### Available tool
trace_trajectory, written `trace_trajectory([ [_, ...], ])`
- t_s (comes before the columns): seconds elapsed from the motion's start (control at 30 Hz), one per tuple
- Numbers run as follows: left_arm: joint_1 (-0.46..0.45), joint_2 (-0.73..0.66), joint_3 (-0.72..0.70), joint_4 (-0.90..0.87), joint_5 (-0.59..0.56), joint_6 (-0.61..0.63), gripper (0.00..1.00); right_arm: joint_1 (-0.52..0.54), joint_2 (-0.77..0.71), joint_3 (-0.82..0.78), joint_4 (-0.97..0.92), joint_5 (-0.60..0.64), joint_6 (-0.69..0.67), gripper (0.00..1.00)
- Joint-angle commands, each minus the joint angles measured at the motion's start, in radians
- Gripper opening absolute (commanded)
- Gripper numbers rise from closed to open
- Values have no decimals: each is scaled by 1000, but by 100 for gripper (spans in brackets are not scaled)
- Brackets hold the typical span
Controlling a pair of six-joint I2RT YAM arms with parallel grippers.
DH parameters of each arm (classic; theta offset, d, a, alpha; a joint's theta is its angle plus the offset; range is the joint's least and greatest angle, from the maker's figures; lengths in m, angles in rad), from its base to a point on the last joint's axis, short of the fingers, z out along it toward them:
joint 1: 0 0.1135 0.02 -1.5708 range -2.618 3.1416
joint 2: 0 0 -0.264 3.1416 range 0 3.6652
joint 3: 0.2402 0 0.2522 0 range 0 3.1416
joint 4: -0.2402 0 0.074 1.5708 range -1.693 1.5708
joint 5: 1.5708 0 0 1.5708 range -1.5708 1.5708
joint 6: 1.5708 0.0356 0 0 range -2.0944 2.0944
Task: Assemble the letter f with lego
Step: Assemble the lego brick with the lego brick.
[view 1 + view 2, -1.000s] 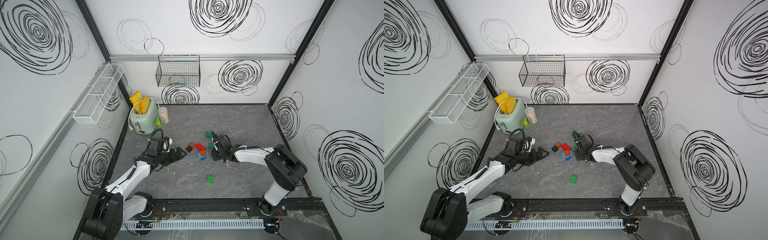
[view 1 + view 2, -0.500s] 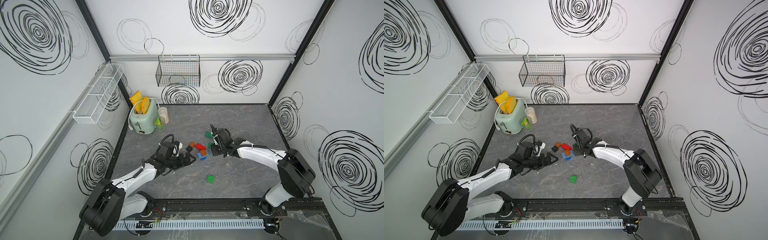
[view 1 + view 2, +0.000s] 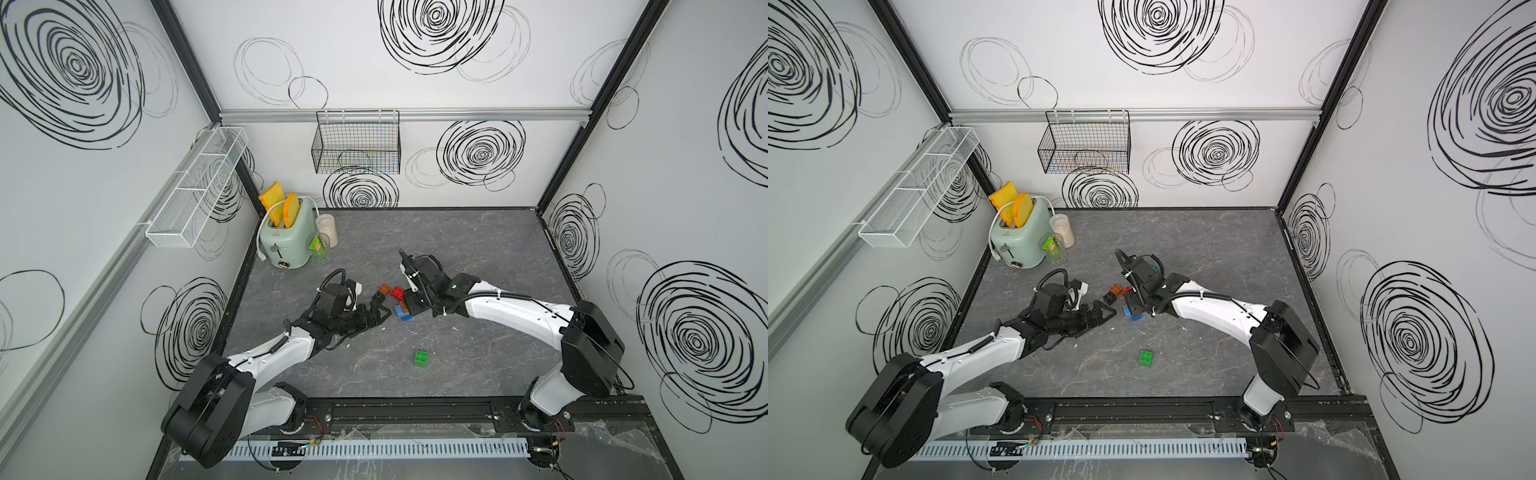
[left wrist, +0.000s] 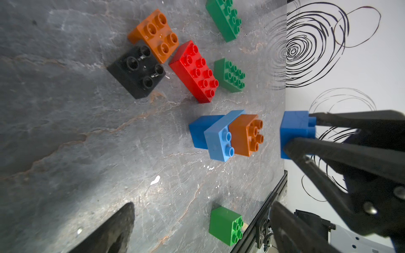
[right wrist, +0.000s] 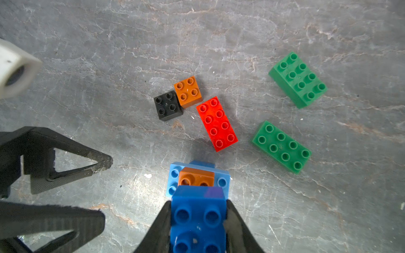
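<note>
- Grey marbled table (image 3: 457, 249), boxed in by white walls with black swirls.
- Far left: toaster (image 3: 286, 245) with two slices standing up in it.
- Left gripper (image 5: 106, 189) is low over the table, left of the lego. Its fingers are spread wide and hold nothing.
- Black brick (image 5: 167, 105) and orange brick (image 5: 188, 91), both square, sit side by side with studs up and seem to touch.
- Red brick (image 5: 217, 123), oblong, lies flat just right of them.
- Stack (image 4: 225, 135), nearer than the red brick: blue below, a light blue oblong in the middle, orange on top.
- Right gripper (image 5: 198, 204) pinches a blue brick (image 4: 294, 129) by its sides, just above the stack with a gap between them.
- Green oblong (image 5: 281, 146) and second green oblong (image 5: 298, 80) lie right of the red brick, apart from each other.
- Green square (image 3: 421, 358) sits alone, nearer still, well apart from the rest.
</note>
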Motion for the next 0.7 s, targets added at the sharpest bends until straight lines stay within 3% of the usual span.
trace_trajectory([
  [0.0,5,11,-11,60,-5,-22,98,13,29,26,-43,2,-6,38],
  [0.67,10,16,-21,60,-9,-23,98,23,74,59,-49,14,-12,38],
])
